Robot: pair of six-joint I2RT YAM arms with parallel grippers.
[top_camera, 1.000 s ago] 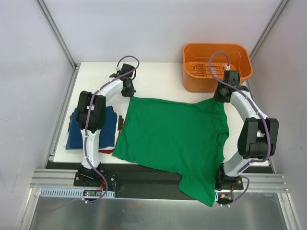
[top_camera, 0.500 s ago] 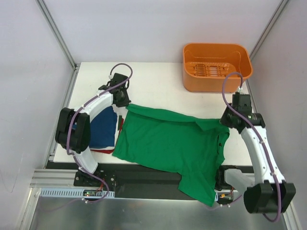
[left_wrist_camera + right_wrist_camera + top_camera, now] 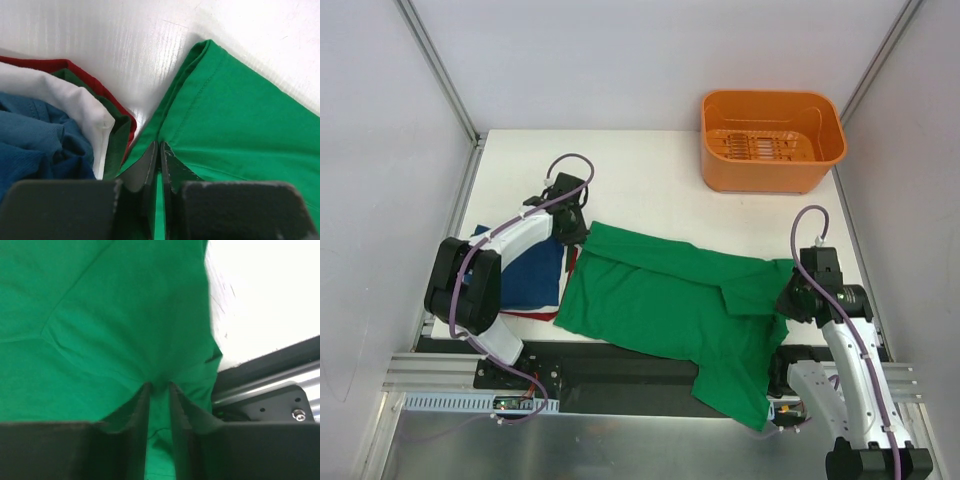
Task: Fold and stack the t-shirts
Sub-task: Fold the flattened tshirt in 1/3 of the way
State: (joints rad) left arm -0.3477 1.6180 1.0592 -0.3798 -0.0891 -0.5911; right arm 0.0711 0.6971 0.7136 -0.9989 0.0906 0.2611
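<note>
Top external view: the green t-shirt [image 3: 670,300] sprawls across the near half of the counter [image 3: 650,180], its far strip doubled over and one part hanging past the near edge. The left tool [image 3: 572,232] and right tool [image 3: 790,298] sit at its two ends. A navy t-shirt [image 3: 525,270] tops a pile by the left edge; the orange basket [image 3: 770,175] stands in the far right corner.

Left wrist view: the left tool is clamped on the green hem, beside the pile's red edge [image 3: 75,67] and white layer [image 3: 65,100].

Right wrist view: the right tool is opening to let go of the green cloth near the counter's near edge.

I judge the pile done and the green shirt only at its first fold, with further folds and stacking left.
</note>
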